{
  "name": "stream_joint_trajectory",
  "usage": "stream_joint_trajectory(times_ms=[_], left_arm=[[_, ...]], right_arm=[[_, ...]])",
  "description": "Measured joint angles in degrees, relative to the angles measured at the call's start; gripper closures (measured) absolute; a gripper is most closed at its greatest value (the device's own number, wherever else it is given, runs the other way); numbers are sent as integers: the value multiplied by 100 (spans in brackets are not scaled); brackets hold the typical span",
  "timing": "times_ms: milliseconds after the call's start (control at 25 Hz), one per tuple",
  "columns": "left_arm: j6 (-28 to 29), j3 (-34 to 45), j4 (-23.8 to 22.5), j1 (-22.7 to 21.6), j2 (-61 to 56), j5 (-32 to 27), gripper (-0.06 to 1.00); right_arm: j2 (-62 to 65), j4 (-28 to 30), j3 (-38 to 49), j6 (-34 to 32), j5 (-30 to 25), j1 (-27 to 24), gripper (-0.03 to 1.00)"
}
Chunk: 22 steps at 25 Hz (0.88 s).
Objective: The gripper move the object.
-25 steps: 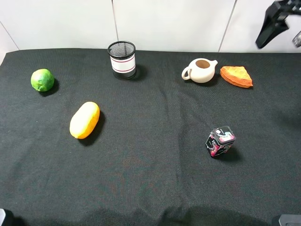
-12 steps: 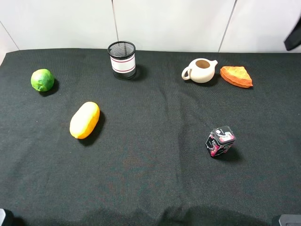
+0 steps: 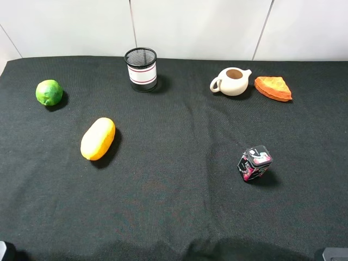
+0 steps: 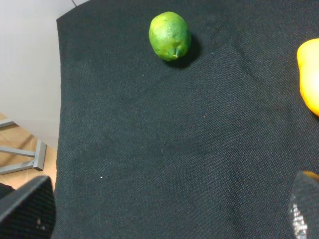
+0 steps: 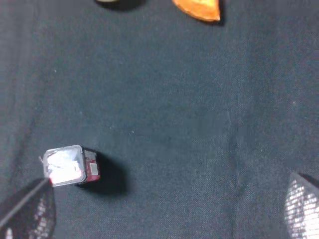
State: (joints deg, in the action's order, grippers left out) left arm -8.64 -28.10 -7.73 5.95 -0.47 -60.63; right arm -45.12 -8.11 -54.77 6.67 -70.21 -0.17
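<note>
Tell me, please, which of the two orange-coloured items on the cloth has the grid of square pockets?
The waffle slice, the wedge at the far right beside the cream teapot. The other, the oblong fruit on the left, is smooth and yellow-orange.

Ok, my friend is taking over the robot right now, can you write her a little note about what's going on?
Left gripper: open, empty, over the cloth near the lime.
Right gripper: open, empty, above the small tin.
Waffle slice: at the back right of the black cloth, beside the cream teapot, nothing gripping it.
Done: no grasp.
Left: reach the waffle slice, grip it, move it.
</note>
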Motion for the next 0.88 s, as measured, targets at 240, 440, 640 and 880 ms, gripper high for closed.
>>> stream_joint_trajectory(times_ms=[240,440,640,880], left_arm=[[0,0,0,0,0,0,-5],[0,0,0,0,0,0,-5],[0,0,0,0,0,0,-5],[0,0,0,0,0,0,-5]], right_arm=[[1288,0,507,-279,-4,0,27],[2092,0,825,-386,-10,0,27],[2649,0,1122,-386,-6,0,27],[3472,0,1653,-386,20,0,27]])
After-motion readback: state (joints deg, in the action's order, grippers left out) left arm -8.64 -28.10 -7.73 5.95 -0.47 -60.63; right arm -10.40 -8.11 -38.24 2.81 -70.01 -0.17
